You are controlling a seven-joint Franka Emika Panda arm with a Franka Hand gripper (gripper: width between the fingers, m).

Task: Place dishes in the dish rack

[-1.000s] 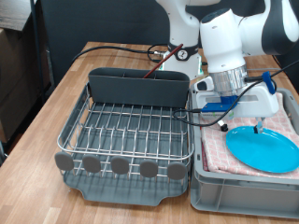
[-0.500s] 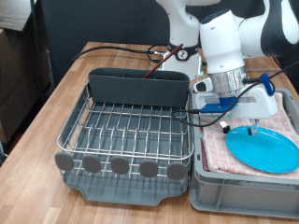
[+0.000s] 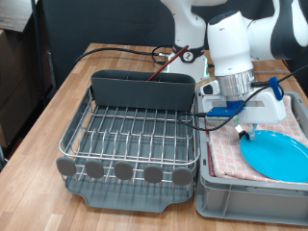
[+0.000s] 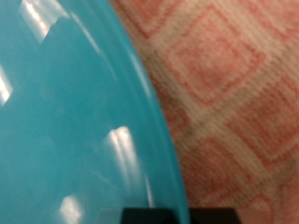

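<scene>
Currently the light-blue plate (image 3: 275, 155) lies flat on the pink checked cloth (image 3: 226, 154) inside the grey bin (image 3: 214, 195), at the exterior view's right, beside the dish rack (image 3: 130, 135) on the wooden desk (image 3: 58, 106). The pincer (image 3: 246, 131) hangs low over the plate's rim nearest the rack, close to touching it; its fingers are nearly together and still closing, and only a dark sliver of them shows at the wrist picture's edge.

Judging by its glossy highlights, the plate is stiff, smooth and probably slippery, likely light enough to lift but prone to chip if dropped. Lying flat on soft cloth, it offers only its thin rim to grip, so the edge is the sensible place to pinch.

From outside, the rack's wire grid holds no dishes, while the reddish-brown wooden spoon (image 3: 158, 65) stands in the dark caddy (image 3: 142, 89). The wrist view shows up close the plate's curved rim (image 4: 154, 112) against the cloth's diamond weave (image 4: 229, 84).
</scene>
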